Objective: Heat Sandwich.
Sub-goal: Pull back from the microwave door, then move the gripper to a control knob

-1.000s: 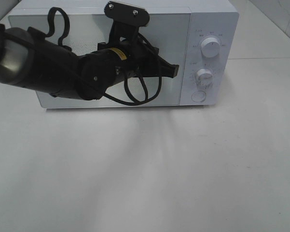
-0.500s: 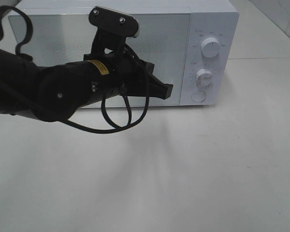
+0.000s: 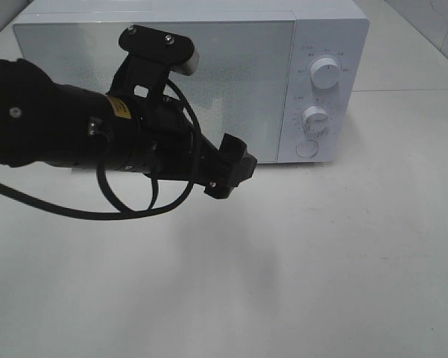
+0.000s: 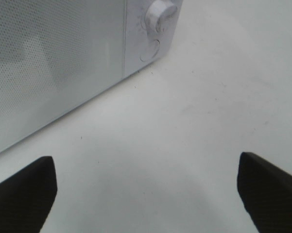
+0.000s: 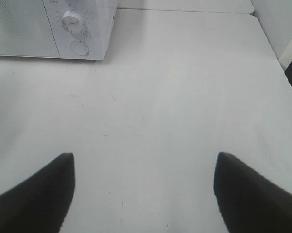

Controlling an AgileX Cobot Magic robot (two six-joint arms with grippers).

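We are not finding the sandwich in any view, so we cannot tell where it is lying, which way it is pointing or how its long axis is running; the speckled door (image 3: 246, 74) of the white microwave (image 3: 335, 30) is sitting shut and is showing nothing that we can make out behind it. The left gripper (image 4: 146, 191) is hanging in front of the microwave door, low and toward the control-panel side, and the black left arm (image 3: 60, 134) is reaching across the door front with a black cable (image 3: 134, 212) looping beneath it. In the left wrist view we are seeing its two dark fingertips (image 4: 24, 194) standing wide apart at opposite edges, with only bare white table (image 3: 320, 261) between them: the jaws are spread wide, holding nothing and touching nothing. They are pointing down at the table just in front of the microwave's lower corner, below the round button (image 4: 149, 50) and the lower dial (image 4: 160, 14). The right gripper (image 5: 146, 194) is hovering over the table well apart from the microwave, on the control-panel side and out in front of it. Its jaws are likewise gaping wide, and we are seeing nothing but table between them. On the panel beside the door, the upper dial (image 3: 326, 74) is sitting above the lower dial, with the round button at the bottom.
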